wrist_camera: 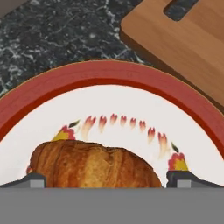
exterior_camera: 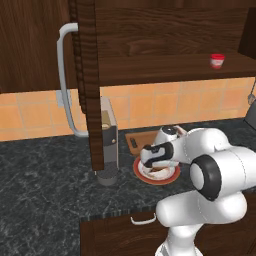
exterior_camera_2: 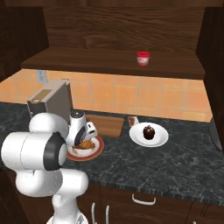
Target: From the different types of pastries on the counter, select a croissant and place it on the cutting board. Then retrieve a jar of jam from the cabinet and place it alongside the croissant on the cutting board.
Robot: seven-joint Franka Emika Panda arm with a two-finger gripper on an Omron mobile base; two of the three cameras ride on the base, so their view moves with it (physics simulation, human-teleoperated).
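You are looking at an early stage: the golden-brown crescent croissant (wrist_camera: 94, 164) is lying on the round red-rimmed white plate (wrist_camera: 109, 78), not yet on the flat brown wooden cutting board (wrist_camera: 192, 39) just beside it. The two-finger gripper (wrist_camera: 105, 179) is hanging low over the pastry, jaws spread wide on either side, gripping nothing. The small red jam jar (exterior_camera_2: 143, 58) is sitting on the dark wood cabinet (exterior_camera_2: 113, 59) shelf, untouched. The arm is hiding most of the croissant in the left base view.
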